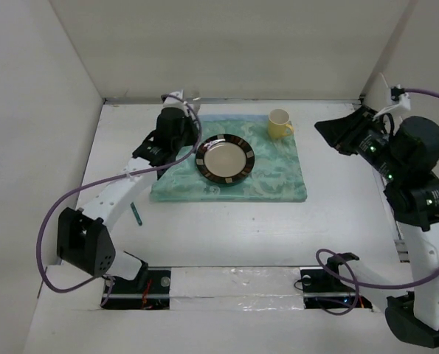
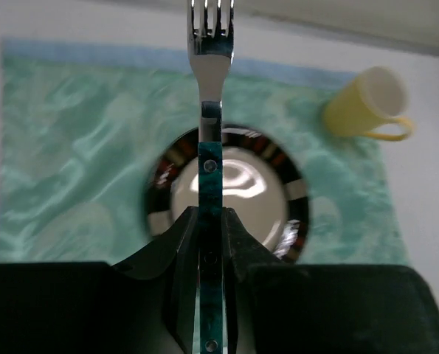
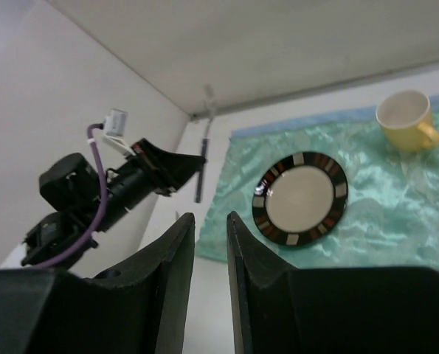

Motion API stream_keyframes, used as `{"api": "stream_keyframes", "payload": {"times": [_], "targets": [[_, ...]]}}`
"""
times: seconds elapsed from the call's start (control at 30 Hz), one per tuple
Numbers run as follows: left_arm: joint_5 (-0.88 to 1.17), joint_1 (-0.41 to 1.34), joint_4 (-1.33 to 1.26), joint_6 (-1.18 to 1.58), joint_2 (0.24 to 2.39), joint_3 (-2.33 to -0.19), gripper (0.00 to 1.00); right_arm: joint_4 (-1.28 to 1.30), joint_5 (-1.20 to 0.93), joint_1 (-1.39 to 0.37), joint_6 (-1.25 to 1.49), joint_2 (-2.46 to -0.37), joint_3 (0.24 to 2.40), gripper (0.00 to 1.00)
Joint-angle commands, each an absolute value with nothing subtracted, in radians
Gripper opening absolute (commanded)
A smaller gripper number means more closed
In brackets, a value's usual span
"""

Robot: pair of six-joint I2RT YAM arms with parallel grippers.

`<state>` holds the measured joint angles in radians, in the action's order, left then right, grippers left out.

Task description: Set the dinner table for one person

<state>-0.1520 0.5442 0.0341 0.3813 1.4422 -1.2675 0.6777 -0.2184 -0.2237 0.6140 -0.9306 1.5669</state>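
My left gripper (image 2: 210,214) is shut on the teal handle of a fork (image 2: 210,66). The fork is held up to the left of the plate (image 2: 230,193), with its tines pointing past the plate's far rim. In the top view the left gripper (image 1: 184,109) is over the far left corner of the teal mat (image 1: 271,184) on the white dinner table (image 1: 226,236). The dark-rimmed plate (image 1: 225,158) lies in the middle of the mat, and a yellow mug (image 1: 280,124) stands at its far right. My right gripper (image 3: 210,217) is slightly open, empty and raised at the right (image 1: 328,130).
A small teal-handled utensil (image 1: 136,214) lies on the table left of the mat, beside the left arm. White walls close in the left, far and right sides. The right wrist view shows the left arm (image 3: 108,195) holding the fork (image 3: 201,166) near the far left corner.
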Motion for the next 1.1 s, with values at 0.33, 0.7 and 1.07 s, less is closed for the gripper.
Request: {"api": "stream_keyframes", "payload": {"times": [0.33, 0.7, 1.07], "targets": [[-0.026, 0.334, 0.009, 0.268, 1.525, -0.992, 0.0, 0.587, -0.235, -0.295, 0.592, -0.965, 1.382, 0.3], [-0.055, 0.313, 0.006, 0.275, 1.718, -1.052, 0.0, 0.615, -0.195, -0.313, 0.58, -0.957, 1.359, 0.3], [-0.083, 0.313, -0.015, 0.275, 1.804, -1.088, 0.0, 0.629, -0.186, -0.322, 0.568, -0.976, 1.347, 0.31]]}}
